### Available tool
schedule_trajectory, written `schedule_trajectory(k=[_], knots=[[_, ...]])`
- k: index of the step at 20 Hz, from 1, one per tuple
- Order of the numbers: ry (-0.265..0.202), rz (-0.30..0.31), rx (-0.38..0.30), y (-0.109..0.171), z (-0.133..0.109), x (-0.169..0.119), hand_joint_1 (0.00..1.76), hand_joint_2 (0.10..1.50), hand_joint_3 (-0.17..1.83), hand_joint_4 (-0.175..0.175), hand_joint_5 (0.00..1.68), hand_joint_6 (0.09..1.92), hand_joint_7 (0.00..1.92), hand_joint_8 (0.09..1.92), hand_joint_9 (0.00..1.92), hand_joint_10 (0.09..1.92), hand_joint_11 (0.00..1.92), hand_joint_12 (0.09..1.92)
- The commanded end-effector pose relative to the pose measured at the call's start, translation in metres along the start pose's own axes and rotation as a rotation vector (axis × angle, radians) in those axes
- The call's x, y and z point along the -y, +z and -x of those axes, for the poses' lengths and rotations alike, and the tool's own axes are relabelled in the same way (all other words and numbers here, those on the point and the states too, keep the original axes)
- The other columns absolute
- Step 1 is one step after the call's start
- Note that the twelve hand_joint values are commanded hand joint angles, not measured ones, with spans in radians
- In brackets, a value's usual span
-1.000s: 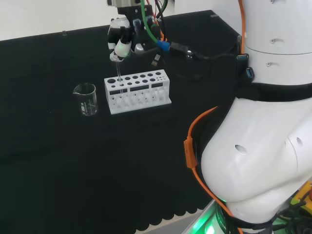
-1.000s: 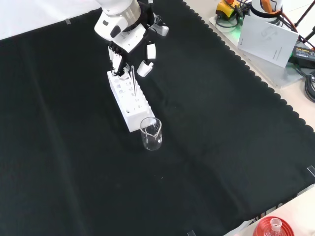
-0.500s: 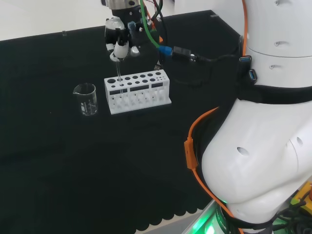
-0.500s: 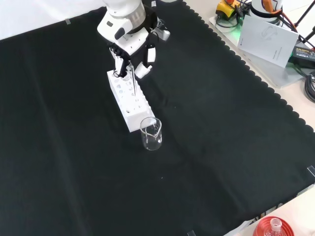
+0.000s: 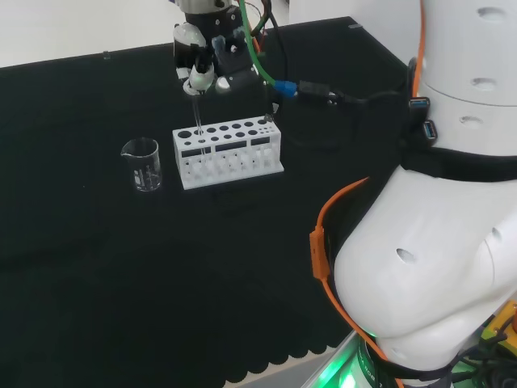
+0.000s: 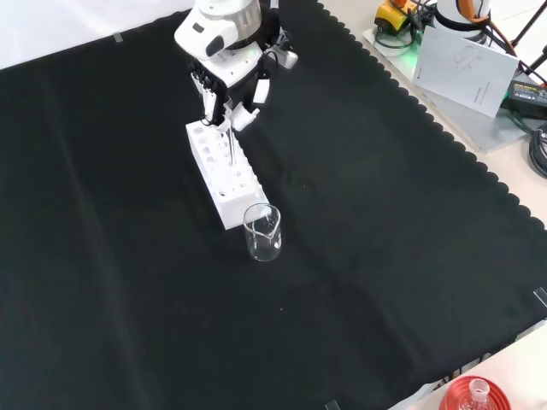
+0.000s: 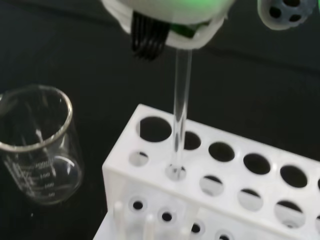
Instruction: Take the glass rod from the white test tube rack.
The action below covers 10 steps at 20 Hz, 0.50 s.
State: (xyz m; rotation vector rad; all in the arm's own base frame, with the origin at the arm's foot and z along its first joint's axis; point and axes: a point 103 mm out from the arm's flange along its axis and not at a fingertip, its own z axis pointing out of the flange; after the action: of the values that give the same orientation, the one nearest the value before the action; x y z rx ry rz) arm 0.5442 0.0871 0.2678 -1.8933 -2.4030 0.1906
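The white test tube rack (image 5: 228, 151) (image 6: 224, 175) (image 7: 235, 185) stands on the black cloth. A clear glass rod (image 5: 196, 117) (image 6: 230, 141) (image 7: 181, 107) rises upright from a hole near the rack's beaker end. Its lower tip is still down at the rack's hole. The hand (image 5: 196, 71) (image 6: 224, 81) (image 7: 170, 17) is above the rack with its fingers closed on the rod's top end.
A small empty glass beaker (image 5: 142, 164) (image 6: 262, 232) (image 7: 36, 142) stands just beside the rack's end. A red ribbed stand with a flask (image 6: 472, 395) sits at the bench's front corner. Papers and gear (image 6: 468, 64) lie beyond the cloth's right edge in the front view.
The hand has closed in on the rod's top and risen a little, so the rod stands higher in the rack than before.
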Motion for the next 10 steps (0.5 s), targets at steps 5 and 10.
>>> schedule_trajectory(k=[5, 10], knots=[[0.047, 0.063, 0.044, -0.024, -0.001, 0.016, 1.32, 0.64, 0.74, -0.175, 1.07, 0.89, 1.36, 0.72, 1.74, 0.11, 1.62, 0.52], [0.044, 0.093, 0.046, -0.039, -0.008, 0.023, 1.32, 0.64, 0.75, -0.175, 1.07, 0.89, 1.37, 0.72, 1.75, 0.11, 1.62, 0.52]])
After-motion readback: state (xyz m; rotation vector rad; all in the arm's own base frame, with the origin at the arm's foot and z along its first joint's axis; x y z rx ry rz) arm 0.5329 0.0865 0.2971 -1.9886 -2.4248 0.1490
